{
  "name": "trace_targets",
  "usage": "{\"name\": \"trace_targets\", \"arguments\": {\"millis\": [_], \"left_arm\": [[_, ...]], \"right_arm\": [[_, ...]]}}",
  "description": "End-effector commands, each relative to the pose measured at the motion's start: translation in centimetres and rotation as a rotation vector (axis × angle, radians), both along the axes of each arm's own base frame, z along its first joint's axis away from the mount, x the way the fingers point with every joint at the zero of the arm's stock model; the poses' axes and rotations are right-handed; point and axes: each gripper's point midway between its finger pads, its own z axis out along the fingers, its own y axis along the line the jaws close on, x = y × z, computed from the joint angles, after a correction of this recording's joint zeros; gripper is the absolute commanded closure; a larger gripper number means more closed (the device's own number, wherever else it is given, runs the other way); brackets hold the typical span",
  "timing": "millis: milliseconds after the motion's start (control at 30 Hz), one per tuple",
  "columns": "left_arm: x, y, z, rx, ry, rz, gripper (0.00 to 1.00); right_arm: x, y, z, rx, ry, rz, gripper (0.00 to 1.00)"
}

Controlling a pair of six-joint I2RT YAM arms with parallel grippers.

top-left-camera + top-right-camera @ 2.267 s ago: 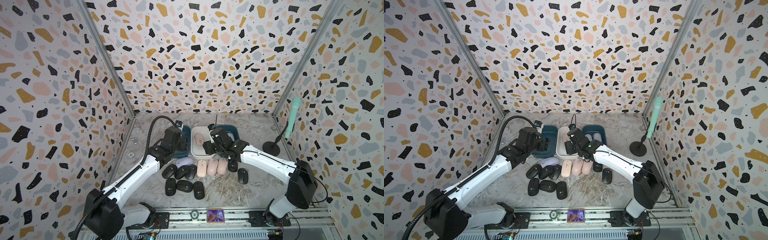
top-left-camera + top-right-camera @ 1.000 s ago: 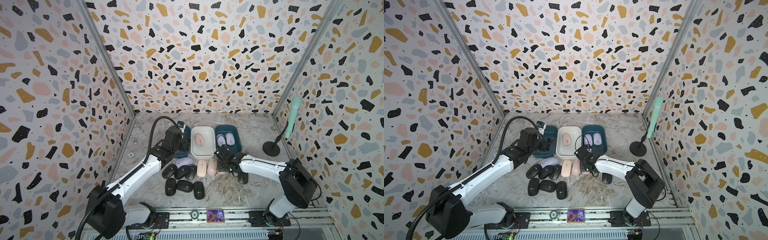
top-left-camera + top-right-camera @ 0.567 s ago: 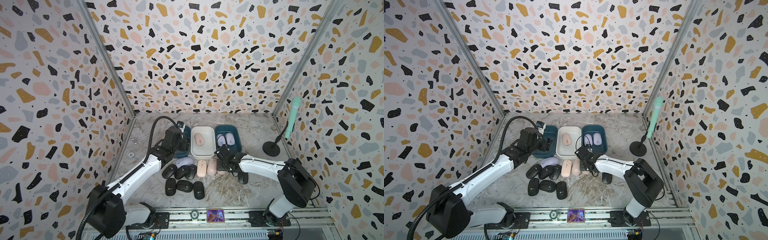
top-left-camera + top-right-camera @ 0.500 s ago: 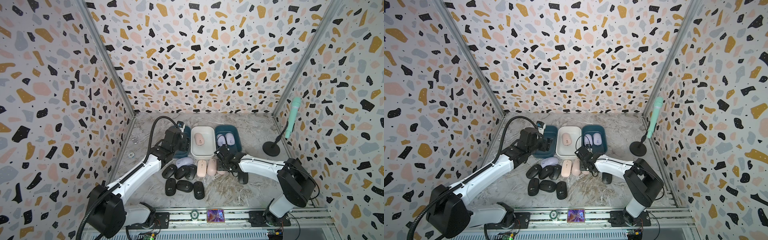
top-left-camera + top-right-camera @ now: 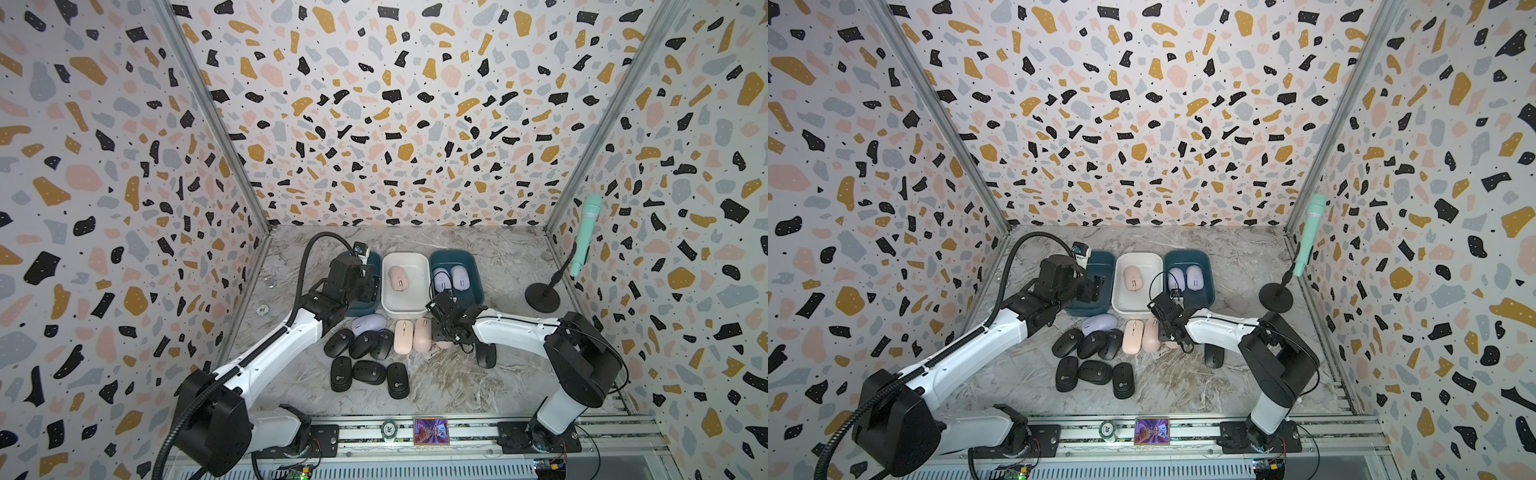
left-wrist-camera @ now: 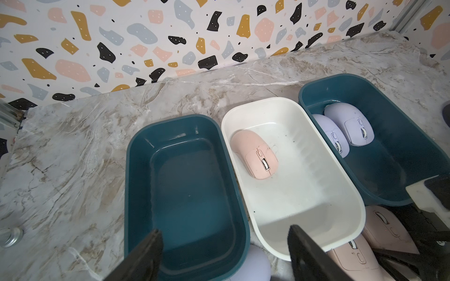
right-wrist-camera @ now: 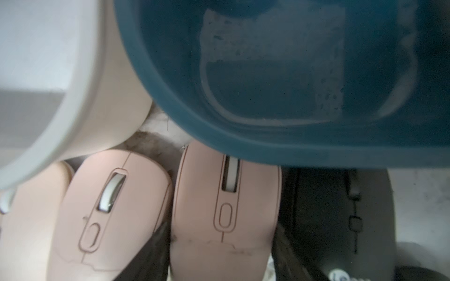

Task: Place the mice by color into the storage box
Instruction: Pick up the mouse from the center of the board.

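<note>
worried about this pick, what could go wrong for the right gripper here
The right gripper straddles the pink mouse, its fingers down beside a second pink mouse and a black mouse; closing or lifting could drag either. The teal box rim sits close ahead and might get clipped.

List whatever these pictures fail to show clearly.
- Grip: in the right wrist view the right pincer flanks a pink mouse; contact is unclear. In both top views the right arm mostly covers that mouse.
- Black mouse: its logo is cut off by the right wrist view's edge.
- Round token in a top view: too small to identify.
</note>
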Motion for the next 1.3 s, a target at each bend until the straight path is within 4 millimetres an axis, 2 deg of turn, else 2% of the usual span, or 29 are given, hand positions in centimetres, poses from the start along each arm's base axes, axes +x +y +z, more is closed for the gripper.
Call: {"name": "trace_targets", "arguments": {"millis": [0,333,500,700,1267], "left_arm": [[0.5,0.1,1.3,-0.008,-0.039,0.0,0.2],[0.4,0.2,1.3,-0.005,-0.037,0.005,0.2],[0.4,0.3,1.3,-0.005,-0.038,0.006,0.2],[0.4,0.3,1.4,-0.005,-0.04,0.006,0.2],[0.4,0.2,1.2,-0.004,-0.036,0.001,0.2]], "right_arm": [[-1.0,-0.9,-1.8,-0.054,0.062,0.009,0.36],[-0.8,-0.8,-2.3,-0.061,0.067,0.015,0.3],[-1.0,-0.7,-2.5,-0.052,0.078,0.016,0.37],[-1.3,-0.7,-1.6,-0.027,0.07,0.008,0.41],[-2.7,-0.9,0.9,0.03,0.056,0.009,0.41]]}}
